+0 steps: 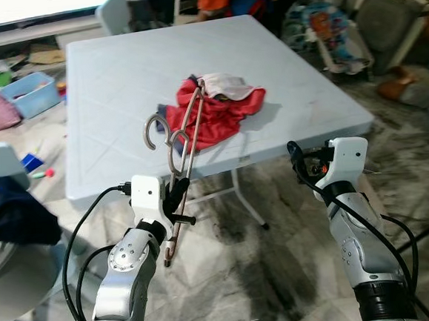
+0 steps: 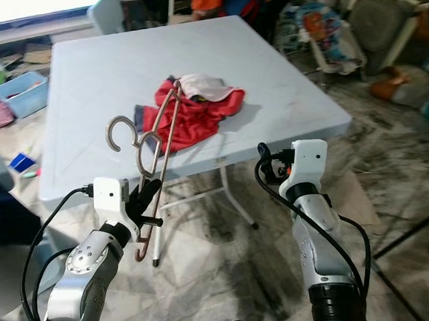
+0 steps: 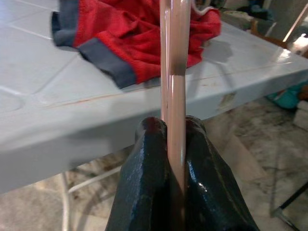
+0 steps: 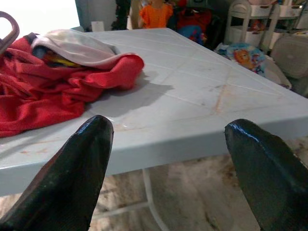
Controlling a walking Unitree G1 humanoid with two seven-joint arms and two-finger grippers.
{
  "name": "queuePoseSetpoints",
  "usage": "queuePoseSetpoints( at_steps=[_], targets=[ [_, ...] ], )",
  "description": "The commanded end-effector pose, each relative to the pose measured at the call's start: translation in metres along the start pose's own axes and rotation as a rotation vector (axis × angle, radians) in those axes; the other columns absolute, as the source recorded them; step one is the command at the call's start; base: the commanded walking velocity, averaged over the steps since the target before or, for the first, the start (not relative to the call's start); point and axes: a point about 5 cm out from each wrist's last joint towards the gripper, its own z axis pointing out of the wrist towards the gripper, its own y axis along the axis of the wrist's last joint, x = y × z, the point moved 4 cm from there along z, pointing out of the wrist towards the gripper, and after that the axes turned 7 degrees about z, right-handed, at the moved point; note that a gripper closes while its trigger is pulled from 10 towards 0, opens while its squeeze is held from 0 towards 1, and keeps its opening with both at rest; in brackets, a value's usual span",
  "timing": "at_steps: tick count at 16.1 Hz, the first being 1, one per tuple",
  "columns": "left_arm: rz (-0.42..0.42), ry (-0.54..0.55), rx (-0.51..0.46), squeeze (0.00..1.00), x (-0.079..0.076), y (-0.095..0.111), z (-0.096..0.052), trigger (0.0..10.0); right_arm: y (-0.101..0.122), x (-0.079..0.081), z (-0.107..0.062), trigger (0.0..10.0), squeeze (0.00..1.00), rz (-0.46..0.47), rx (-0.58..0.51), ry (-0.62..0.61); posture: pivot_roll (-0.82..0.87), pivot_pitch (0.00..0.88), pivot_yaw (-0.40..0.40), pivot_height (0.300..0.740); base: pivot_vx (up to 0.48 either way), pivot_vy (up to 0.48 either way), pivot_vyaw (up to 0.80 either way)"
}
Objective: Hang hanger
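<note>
A pinkish hanger (image 1: 180, 144) is being gripped by the left gripper (image 1: 177, 200), its fingers clamped on one arm, in front of the table's (image 1: 104, 80) near edge, hook uppermost. The right gripper (image 4: 168, 163) is being held open before the table, near the red clothes (image 1: 214, 112).

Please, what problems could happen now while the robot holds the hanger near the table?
1. The left hand pinches the hanger low on one thin arm, so the long part above could twist or slip between the fingers.
2. The hanger's upper end sits close over the red garment on the table; it might snag the cloth and drag it.
3. The right hand is open in front of the table edge and could bump it if the robot steps forward.
</note>
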Motion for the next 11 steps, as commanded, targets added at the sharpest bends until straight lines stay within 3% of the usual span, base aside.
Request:
queuePoseSetpoints(
  at_steps=[1, 5, 11],
  targets=[
    [0.016, -0.017, -0.03, 0.0, -0.0026, 0.0098, 0.0026, 10.0, 0.0111, -0.0004, -0.0002, 10.0, 0.0, -0.002, -0.033, 0.002, 0.05, 0.015, -0.046, 0.74, 0.0, 0.0, 0.0],
    [0.024, -0.012, -0.028, 0.0, -0.0014, 0.0093, 0.0024, 10.0, 0.0084, -0.001, -0.0002, 10.0, 0.0, 0.001, -0.016, 0.006, 0.05, 0.017, -0.05, 0.74, 0.0, 0.0, 0.0],
    [0.028, -0.014, -0.022, 0.0, -0.0021, 0.0083, 0.0026, 10.0, 0.0065, -0.0016, 0.0006, 10.0, 0.0, 0.0, 0.001, 0.014, 0.05, 0.02, -0.051, 0.74, -0.396, 0.0, 0.0]
  ],
)
